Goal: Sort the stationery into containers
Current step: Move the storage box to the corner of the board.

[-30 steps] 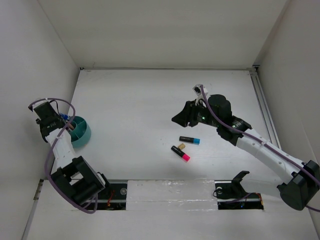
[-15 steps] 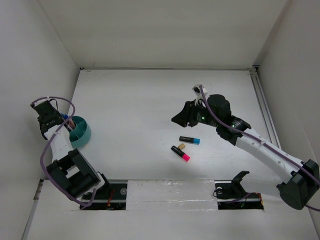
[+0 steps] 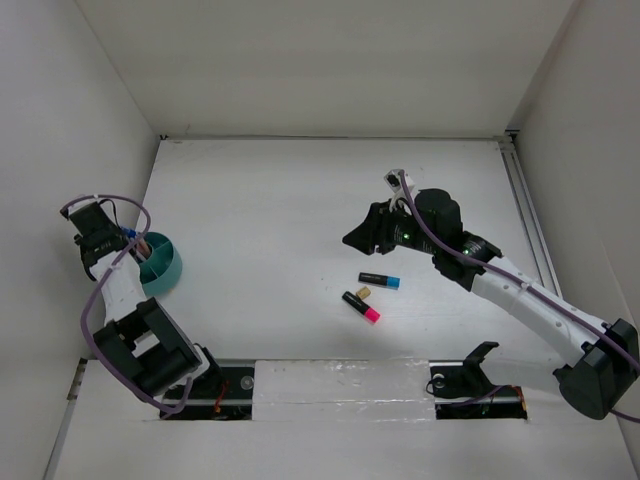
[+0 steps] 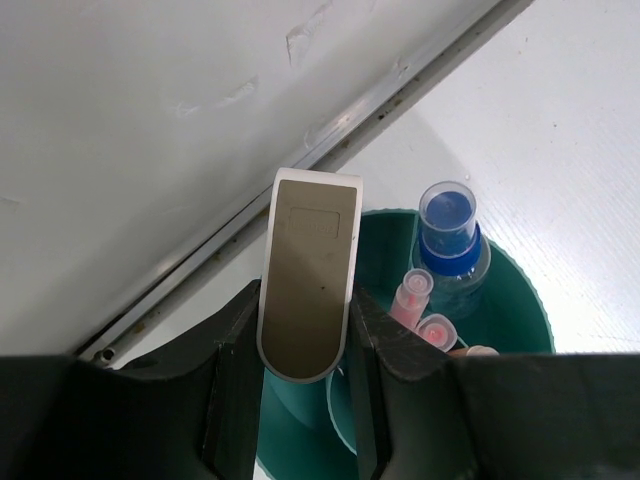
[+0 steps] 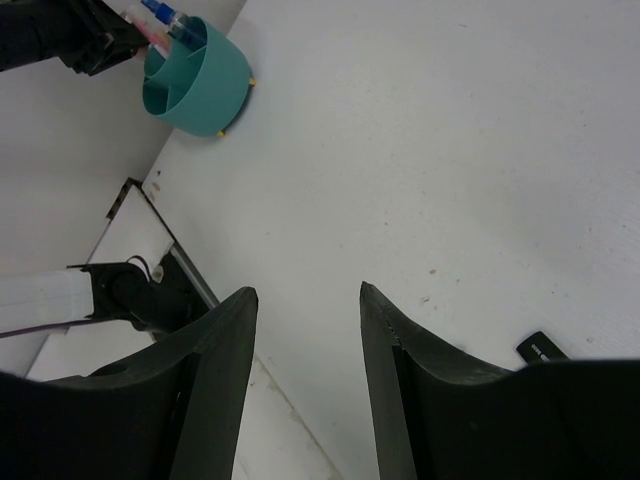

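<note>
My left gripper [image 4: 305, 312] is shut on a flat tan eraser [image 4: 310, 270], held just over the near rim of the round teal container [image 4: 525, 305]. A clear blue-capped pen [image 4: 448, 228] and pink-tipped pens [image 4: 412, 292] stand inside it. From above, the container [image 3: 165, 270] sits at the table's left edge with the left gripper [image 3: 108, 240] beside it. A black marker with a blue end [image 3: 380, 280], a black marker with a pink end [image 3: 361, 307] and a small tan bit [image 3: 364, 292] lie mid-table. My right gripper [image 3: 358, 237] hovers open just beyond them, empty [image 5: 305, 295].
The left side wall [image 4: 150, 120] and a metal rail [image 4: 330, 140] run close behind the container. The right wrist view shows the container [image 5: 195, 80] far off, and a marker's black end [image 5: 540, 347] at the lower right. The arm bases [image 3: 460, 385] sit at the near edge.
The left arm's elbow has shifted slightly left, while its gripper stays over the container with the eraser. The right arm has not moved.
</note>
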Motion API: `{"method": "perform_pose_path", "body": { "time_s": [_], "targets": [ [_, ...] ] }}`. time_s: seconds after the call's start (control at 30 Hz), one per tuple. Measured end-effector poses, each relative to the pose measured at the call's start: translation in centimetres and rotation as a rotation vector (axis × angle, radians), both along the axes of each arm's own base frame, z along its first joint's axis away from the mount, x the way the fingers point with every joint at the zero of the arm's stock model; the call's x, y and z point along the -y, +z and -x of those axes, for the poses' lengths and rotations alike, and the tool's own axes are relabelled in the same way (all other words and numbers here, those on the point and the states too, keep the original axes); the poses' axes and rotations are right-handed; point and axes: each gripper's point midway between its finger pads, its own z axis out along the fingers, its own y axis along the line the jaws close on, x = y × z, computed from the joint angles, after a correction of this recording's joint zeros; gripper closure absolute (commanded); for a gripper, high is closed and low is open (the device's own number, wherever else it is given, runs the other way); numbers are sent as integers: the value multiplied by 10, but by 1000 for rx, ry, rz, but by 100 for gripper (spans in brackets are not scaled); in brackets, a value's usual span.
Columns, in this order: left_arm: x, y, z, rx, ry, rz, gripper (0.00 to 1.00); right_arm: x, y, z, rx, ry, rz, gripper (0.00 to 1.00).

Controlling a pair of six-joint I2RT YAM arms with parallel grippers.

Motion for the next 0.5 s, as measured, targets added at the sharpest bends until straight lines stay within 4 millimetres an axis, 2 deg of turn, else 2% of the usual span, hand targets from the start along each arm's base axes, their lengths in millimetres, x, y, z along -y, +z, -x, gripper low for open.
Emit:
{"method": "perform_pose_path", "body": {
  "time_s": [0.2, 0.5],
  "targets": [
    [2, -12, 5, -16, 2, 8, 100, 0, 0, 0, 6, 3, 4, 49],
    [7, -10, 9, -2, -9, -9, 100, 0, 0, 0, 9, 3, 4, 49]
  ]
}}
